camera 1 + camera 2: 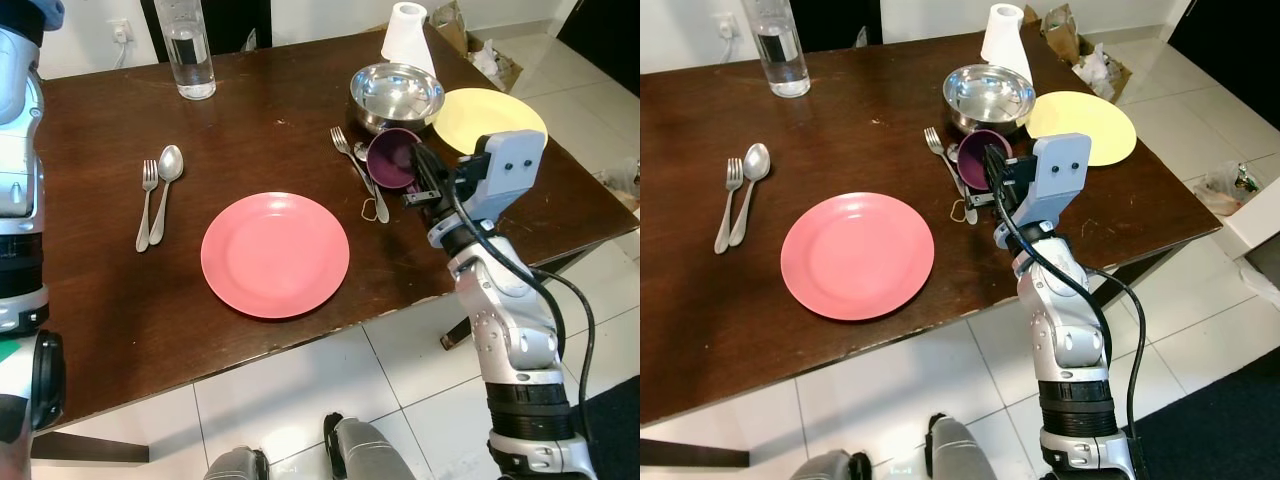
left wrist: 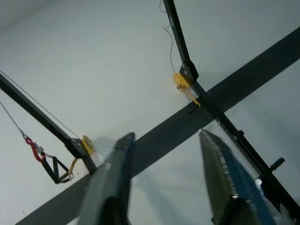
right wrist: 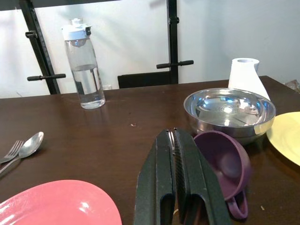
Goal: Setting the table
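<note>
A pink plate (image 1: 275,254) lies near the front edge of the dark wooden table (image 1: 120,290). To its left lie a fork (image 1: 147,200) and a spoon (image 1: 166,180). A second fork (image 1: 347,152) and spoon lie to its right, beside a purple cup (image 1: 390,160) tipped on its side. My right gripper (image 3: 172,133) is shut and hovers low just beside the cup, over that cutlery. A sliver of silver metal shows between its tips; whether it is gripped I cannot tell. My left gripper (image 2: 164,178) is open and points up at a wall.
A steel bowl (image 1: 397,95) and a yellow plate (image 1: 490,118) sit behind the cup at the table's right side. A water bottle (image 1: 188,50) and a white vase (image 1: 407,35) stand at the back. Beyond the far right corner is a cardboard box (image 1: 485,50) on the floor.
</note>
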Tool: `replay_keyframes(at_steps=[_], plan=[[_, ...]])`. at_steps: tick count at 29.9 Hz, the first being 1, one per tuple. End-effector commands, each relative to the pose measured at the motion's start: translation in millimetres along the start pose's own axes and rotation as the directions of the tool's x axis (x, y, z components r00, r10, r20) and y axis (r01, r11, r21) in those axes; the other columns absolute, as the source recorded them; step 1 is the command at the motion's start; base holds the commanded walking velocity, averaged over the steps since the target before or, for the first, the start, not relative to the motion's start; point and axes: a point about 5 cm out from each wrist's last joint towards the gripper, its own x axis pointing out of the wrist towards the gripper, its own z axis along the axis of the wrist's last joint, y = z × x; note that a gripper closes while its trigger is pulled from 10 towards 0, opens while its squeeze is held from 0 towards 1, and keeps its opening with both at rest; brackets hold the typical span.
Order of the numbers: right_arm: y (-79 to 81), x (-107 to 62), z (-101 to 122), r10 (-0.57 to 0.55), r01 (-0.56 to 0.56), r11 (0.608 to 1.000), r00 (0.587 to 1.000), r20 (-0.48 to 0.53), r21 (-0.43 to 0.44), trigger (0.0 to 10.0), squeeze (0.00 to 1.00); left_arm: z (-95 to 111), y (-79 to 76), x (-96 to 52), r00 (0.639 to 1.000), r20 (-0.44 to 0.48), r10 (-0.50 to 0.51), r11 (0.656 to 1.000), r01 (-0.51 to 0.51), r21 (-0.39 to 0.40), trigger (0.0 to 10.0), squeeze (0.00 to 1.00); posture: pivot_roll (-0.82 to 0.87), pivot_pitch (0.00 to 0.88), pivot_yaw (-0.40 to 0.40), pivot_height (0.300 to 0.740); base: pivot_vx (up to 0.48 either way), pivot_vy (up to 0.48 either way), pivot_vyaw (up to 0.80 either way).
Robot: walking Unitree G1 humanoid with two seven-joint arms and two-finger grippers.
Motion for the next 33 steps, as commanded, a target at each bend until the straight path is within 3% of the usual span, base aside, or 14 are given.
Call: replay_keyframes(at_steps=[1, 11, 12, 13, 14, 16, 18, 20, 21, 24, 26, 29, 31, 33], plan=[[-2.0, -1.9, -3, -0.008, 0.008, 1.000, 1.000, -0.011, -0.004, 10.0, 0.00, 0, 3.7, 0.8, 1.000, 0.008, 0.012, 1.000, -0.012, 0.014, 10.0, 1.00, -0.13, 0.046, 0.007, 0.740, 0.000, 0.000, 0.00], [-2.4, -2.3, -4, -0.006, 0.006, 1.000, 1.000, -0.015, -0.004, 10.0, 0.00, -4, 3.0, -0.5, 1.000, -0.020, 0.010, 1.000, -0.010, -0.016, 10.0, 1.00, -0.14, 0.048, 0.006, 0.740, 0.000, 0.000, 0.00], [-2.5, -2.7, -4, -0.007, 0.007, 1.000, 1.000, -0.017, -0.003, 10.0, 0.00, -15, -3.2, -6.0, 0.994, -0.099, -0.037, 0.991, 0.023, -0.130, 10.0, 0.00, -0.14, 0.048, 0.007, 0.740, 0.000, 0.000, 0.00], [-2.6, -2.9, -5, -0.007, 0.007, 1.000, 1.000, -0.018, -0.003, 10.0, 0.00, -22, -8.5, -10.6, 0.986, -0.148, -0.078, 0.975, 0.045, -0.216, 10.0, 0.00, -0.14, 0.048, 0.007, 0.740, 0.000, 0.000, 0.00], [-2.6, -2.9, -5, -0.007, 0.007, 1.000, 1.000, -0.018, -0.003, 10.0, 0.00, -22, -8.5, -10.6, 0.986, -0.148, -0.078, 0.975, 0.045, -0.216, 10.0, 0.00, -0.14, 0.048, 0.007, 0.740, 0.000, 0.000, 0.00], [-2.6, -4.0, -6, -0.008, 0.008, 1.000, 1.000, -0.022, -0.002, 10.0, 0.00, -39, -24.1, -26.1, 0.946, -0.270, -0.179, 0.882, 0.033, -0.471, 10.0, 0.00, -0.14, 0.051, 0.007, 0.740, 0.000, 0.000, 0.00], [-2.6, -4.1, -6, -0.008, 0.008, 1.000, 1.000, -0.022, -0.002, 10.0, 0.00, -41, -25.4, -27.3, 0.942, -0.278, -0.187, 0.872, 0.029, -0.489, 10.0, 0.00, -0.14, 0.051, 0.007, 0.740, 0.000, 0.000, 0.00], [-2.6, -5.6, -8, -0.009, 0.009, 1.000, 0.999, -0.031, -0.002, 10.0, 0.00, -64, -51.3, -66.6, 0.835, -0.394, -0.384, 0.764, 0.048, -0.643, 10.0, 0.00, -0.13, 0.058, 0.007, 0.740, 0.000, 0.000, 0.00], [-2.5, -6.3, -9, -0.008, 0.008, 1.000, 0.999, -0.035, -0.001, 10.0, 0.00, -72, -59.9, -85.5, 0.793, -0.434, -0.427, 0.743, 0.034, -0.668, 10.0, 0.00, -0.13, 0.062, 0.004, 0.740, 0.000, 0.000, 0.00], [-2.0, -7.5, -12, -0.002, 0.002, 1.000, 0.999, -0.047, 0.000, 10.0, 0.00, -80, -67.6, -106.8, 0.752, -0.486, -0.444, 0.719, -0.025, -0.695, 10.0, 0.00, -0.12, 0.065, 0.000, 0.740, 0.000, 0.000, 0.00], [-0.2, -9.9, -21, 0.020, -0.021, 1.000, 0.996, -0.083, -0.013, 10.0, 0.00, -85, -76.3, -125.2, 0.699, -0.528, -0.483, 0.637, -0.133, -0.759, 10.0, 0.00, -0.12, 0.066, -0.003, 0.740, 0.000, 0.000, 0.00], [1.4, -11.8, -27, 0.035, -0.038, 0.999, 0.994, -0.108, -0.024, 10.0, 0.00, -88, -81.6, -135.9, 0.663, -0.542, -0.516, 0.623, -0.145, -0.769, 10.0, 0.00, -0.12, 0.067, -0.003, 0.740, 0.000, 0.000, 0.00], [3.8, -15.9, -41, 0.047, -0.042, 0.999, 0.986, -0.158, 0.034, 10.0, 0.00, -87, -87.8, -150.3, 0.620, -0.559, -0.551, 0.653, -0.097, -0.751, 10.0, 0.00, -0.12, 0.076, -0.003, 0.740, 0.000, 0.000, 0.00], [5.5, -16.9, -45, 0.057, -0.042, 0.995, 0.983, -0.173, 0.092, 10.0, 0.00, -86, -88.1, -152.4, 0.615, -0.562, -0.553, 0.664, -0.081, -0.743, 10.0, 0.00, -0.12, 0.076, -0.003, 0.740, 0.000, 0.000, 0.00]])
